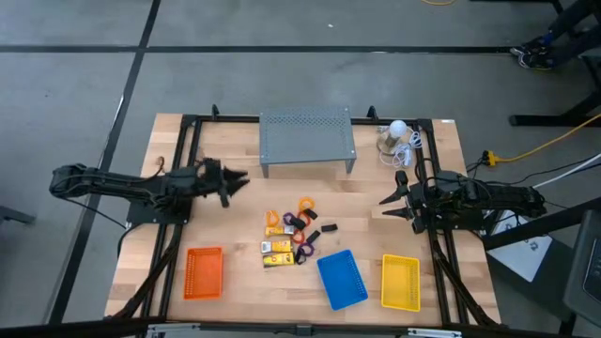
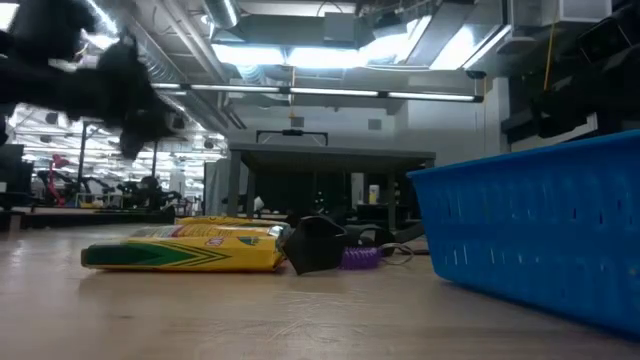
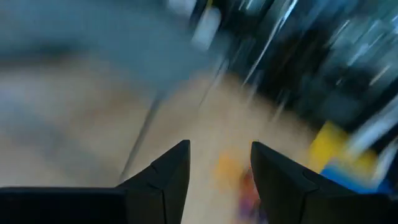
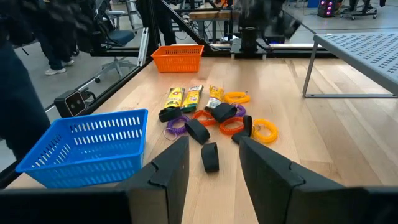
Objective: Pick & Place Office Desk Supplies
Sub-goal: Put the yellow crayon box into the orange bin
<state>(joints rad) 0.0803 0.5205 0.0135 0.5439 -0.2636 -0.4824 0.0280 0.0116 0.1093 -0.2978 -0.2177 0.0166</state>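
The wooden counter (image 1: 225, 225) sits on a grey floor, my arms at its two sides; the blue basket (image 1: 342, 279), yellow basket (image 1: 400, 282) and orange basket (image 1: 204, 272) along the near edge look bare, so I judge nothing sorted yet. The office desk supplies (image 1: 293, 237) lie heaped mid-counter, between the baskets and the grey shelf (image 1: 307, 139); the yellow-orange packets (image 1: 276, 252) lie flat, long axes running roughly side to side across the counter. My left claw (image 1: 237, 181) and right claw (image 1: 389, 206) hover spread, holding nothing.
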